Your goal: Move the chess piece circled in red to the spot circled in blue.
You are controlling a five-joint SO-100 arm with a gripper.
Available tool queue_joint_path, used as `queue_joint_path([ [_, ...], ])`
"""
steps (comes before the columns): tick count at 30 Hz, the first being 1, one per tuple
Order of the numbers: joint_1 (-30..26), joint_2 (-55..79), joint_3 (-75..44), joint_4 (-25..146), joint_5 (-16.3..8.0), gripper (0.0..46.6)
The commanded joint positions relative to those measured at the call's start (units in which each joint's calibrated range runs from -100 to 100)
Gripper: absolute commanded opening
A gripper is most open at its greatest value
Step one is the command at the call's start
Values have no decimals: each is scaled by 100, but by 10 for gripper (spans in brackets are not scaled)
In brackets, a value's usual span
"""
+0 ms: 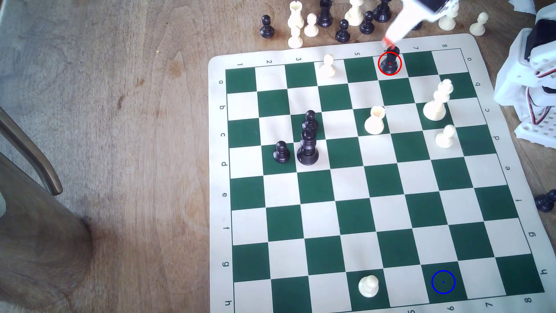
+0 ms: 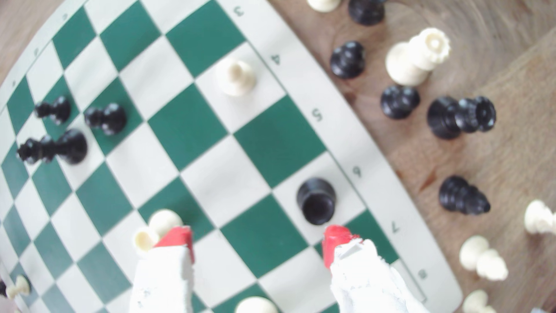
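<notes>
The chess piece circled in red (image 1: 390,62) is a glossy black rook-like piece on a cream square at the board's far edge, by column 6. The wrist view looks down on its blunt top (image 2: 316,201). My gripper (image 2: 258,237) hangs open above the board, its red-tipped white fingers (image 2: 335,240) spread wide; one tip sits just beside the piece and nothing is between them. In the exterior view the blurred gripper (image 1: 391,40) hovers just above and behind the piece. The spot circled in blue (image 1: 443,282) is a bare dark green square near the board's front edge.
Cream pieces (image 1: 375,121) stand mid-board between piece and spot, with a tall cream one (image 1: 437,100) and a pawn (image 1: 445,137) further right. Black pieces (image 1: 308,141) cluster on the board's left half. Spare pieces (image 1: 343,30) crowd the table behind the board. The arm's white base (image 1: 535,78) is at right.
</notes>
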Motion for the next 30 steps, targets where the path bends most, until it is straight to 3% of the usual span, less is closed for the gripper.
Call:
queue_joint_path([
  [1, 70, 122, 217, -326, 103, 260],
  [12, 359, 793, 716, -1137, 308, 196],
  [30, 93, 1268, 1205, -1735, 259, 197],
])
